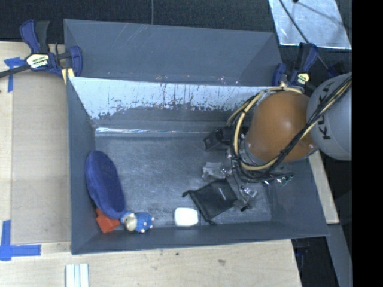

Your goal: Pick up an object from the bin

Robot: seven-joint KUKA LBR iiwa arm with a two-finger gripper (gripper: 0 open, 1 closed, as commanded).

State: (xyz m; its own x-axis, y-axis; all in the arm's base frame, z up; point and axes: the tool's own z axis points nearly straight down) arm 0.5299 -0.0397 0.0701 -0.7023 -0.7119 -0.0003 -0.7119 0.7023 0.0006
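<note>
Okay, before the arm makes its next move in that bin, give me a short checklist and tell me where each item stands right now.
1. Gripper inside the bin, low on its right side: ok.
2. A thing close to it: the black flat thing lies right beside it, on the floor: ok.
3. Gripper open or shut: cannot tell, the wrist hides it.
4. Something already held: cannot tell.
5. Black flat thing free of neighbours: the white block lies at its left edge, touching or not: cannot tell.
6. Other things out of the way: the blue oblong thing, red block and blue-and-yellow toy lie far left: ok.
</note>
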